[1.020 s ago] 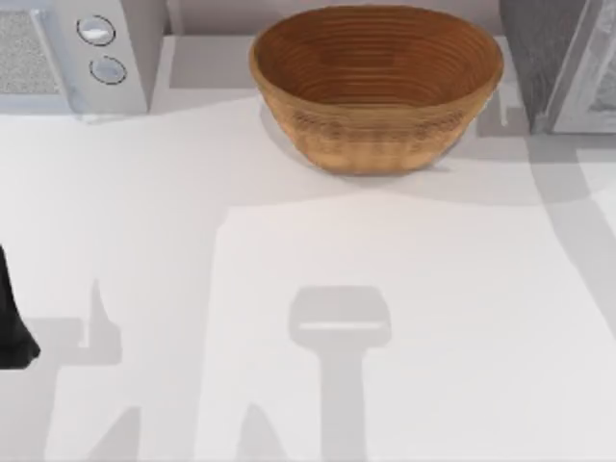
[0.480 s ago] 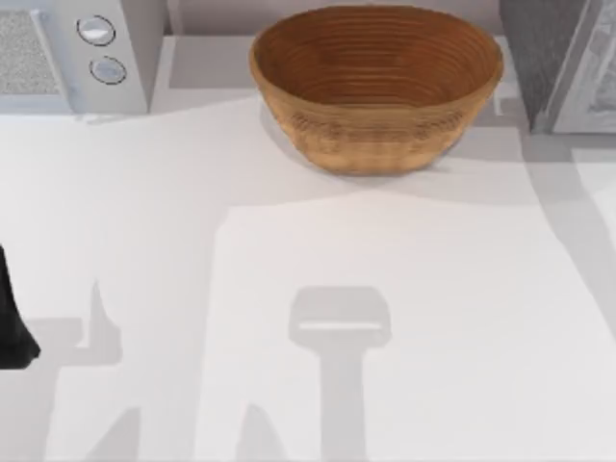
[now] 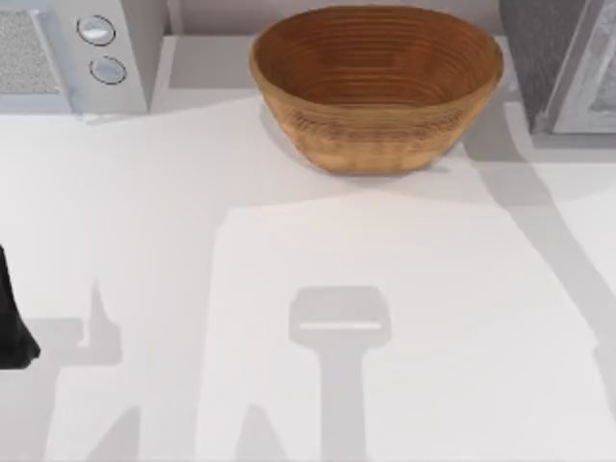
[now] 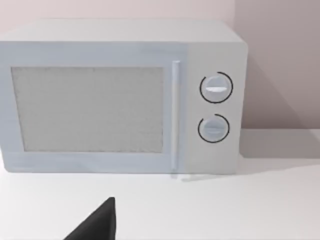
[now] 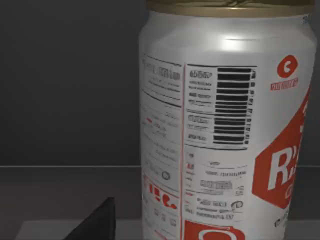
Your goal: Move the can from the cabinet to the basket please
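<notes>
The can (image 5: 225,125) stands upright and very close in the right wrist view, on a grey floor with dark walls behind, so it appears to sit inside the cabinet (image 3: 558,58). One dark fingertip (image 5: 97,222) of the right gripper shows just beside the can's base; whether the fingers are open, closed or gripping cannot be told. The step in hand looks like the reach to grasp. To do it well, the right gripper should centre on the can's body, close squarely on its sides and keep it upright, then draw straight out without brushing the cabinet walls.

The left arm (image 3: 14,318) is parked at the table's left edge; a dark fingertip (image 4: 97,222) shows in the left wrist view, which faces the light-grey appliance (image 4: 120,97), and its finger state cannot be told.

Farther back, the basket (image 3: 375,87) sits empty at the table's far middle, between the appliance and the cabinet.
</notes>
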`<state>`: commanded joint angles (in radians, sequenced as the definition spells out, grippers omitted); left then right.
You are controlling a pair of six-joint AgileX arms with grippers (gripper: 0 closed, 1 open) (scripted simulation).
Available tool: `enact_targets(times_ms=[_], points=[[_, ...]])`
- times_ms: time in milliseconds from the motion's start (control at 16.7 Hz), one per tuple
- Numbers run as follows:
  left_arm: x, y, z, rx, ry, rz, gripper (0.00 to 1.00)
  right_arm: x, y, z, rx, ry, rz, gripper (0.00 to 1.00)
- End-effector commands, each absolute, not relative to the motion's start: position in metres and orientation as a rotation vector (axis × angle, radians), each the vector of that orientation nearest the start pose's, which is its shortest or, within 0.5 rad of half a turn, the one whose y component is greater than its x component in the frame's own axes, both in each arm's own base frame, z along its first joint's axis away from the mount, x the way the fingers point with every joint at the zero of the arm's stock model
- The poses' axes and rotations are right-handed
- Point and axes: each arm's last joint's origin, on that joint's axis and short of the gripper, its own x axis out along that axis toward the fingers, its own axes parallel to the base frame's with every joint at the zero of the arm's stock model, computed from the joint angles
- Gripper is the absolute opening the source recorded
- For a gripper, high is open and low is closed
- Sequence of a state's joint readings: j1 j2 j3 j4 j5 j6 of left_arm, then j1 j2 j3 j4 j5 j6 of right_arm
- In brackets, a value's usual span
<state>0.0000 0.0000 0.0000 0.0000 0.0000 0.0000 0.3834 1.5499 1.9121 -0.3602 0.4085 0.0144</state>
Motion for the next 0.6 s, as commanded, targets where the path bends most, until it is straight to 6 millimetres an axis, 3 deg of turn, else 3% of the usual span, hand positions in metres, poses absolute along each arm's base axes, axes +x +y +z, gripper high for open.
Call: enact_targets(times_ms=[360,600], points=[[0.106,-0.001,0.160,0.000,0.000,0.000,1.00,0.307,0.123,0.506,0.000,-0.005,-0.011,1.00],[0.106,-0.001,0.160,0.000,0.000,0.000,1.00,0.327,0.124,0.509,0.001,-0.010,-0.010,1.00]])
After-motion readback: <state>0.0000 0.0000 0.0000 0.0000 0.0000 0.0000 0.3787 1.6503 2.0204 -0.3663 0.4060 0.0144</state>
